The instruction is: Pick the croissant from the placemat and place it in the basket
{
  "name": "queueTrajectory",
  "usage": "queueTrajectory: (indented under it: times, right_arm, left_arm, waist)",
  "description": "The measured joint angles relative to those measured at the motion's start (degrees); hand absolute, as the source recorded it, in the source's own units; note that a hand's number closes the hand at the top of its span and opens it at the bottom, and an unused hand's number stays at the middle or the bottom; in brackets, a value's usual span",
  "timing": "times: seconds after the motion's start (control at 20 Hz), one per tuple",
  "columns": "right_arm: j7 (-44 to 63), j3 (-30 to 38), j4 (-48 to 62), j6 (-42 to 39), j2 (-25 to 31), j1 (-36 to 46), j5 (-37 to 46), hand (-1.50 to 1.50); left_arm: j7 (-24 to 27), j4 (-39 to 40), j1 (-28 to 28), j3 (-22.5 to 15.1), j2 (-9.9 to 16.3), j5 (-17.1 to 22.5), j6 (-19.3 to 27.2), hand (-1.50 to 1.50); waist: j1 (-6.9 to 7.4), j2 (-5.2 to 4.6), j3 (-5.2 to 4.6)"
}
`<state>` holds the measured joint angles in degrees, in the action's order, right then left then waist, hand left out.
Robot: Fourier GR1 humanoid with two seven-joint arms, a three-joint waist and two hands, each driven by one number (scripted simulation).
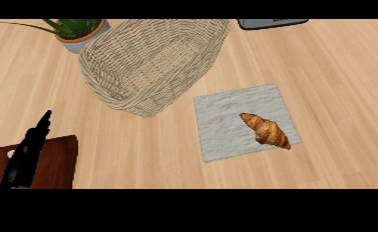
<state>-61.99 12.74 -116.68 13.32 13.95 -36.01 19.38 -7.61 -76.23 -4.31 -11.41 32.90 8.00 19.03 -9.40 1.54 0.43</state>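
Note:
A golden-brown croissant (265,130) lies on the right part of a pale grey placemat (225,121), right of centre on the wooden counter. A woven wicker basket (118,83) stands up and to the left of the placemat, its hollow bare. My left hand (28,148) shows at the lower left edge, fingers straight and pointing up, resting far from the croissant and holding nothing. My right hand does not show.
A potted green plant (77,32) stands at the back left, touching the basket's far rim. A dark brown board (55,163) lies under my left hand at the lower left. A dark grey object (272,23) sits at the back edge.

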Motion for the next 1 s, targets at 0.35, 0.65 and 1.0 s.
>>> queueTrajectory:
  times: [0.35, 0.65, 1.0]
  right_arm:
    - [-7.4, 1.7, 2.8, 2.2, -6.3, -13.2, 1.9, -1.5]
    - [-8.8, 2.4, 8.5, 4.9, -9.0, -13.4, 2.4, -1.5]
    - [-9.1, 1.5, 15.4, 7.3, -9.9, -8.2, 2.6, -1.5]
  left_arm:
    - [-1.9, -1.5, 1.6, -2.2, -0.4, -2.0, -0.6, 0.0]
    - [-4.0, -2.4, 3.6, -3.8, -1.6, -3.5, -0.8, 0.0]
    - [-4.5, -1.9, 5.2, -3.5, -1.7, -3.9, -2.6, 0.0]
  waist:
    - [3.9, -0.41, -0.14]
    - [6.4, -0.74, -0.19]
    - [7.98, -1.04, -0.27]
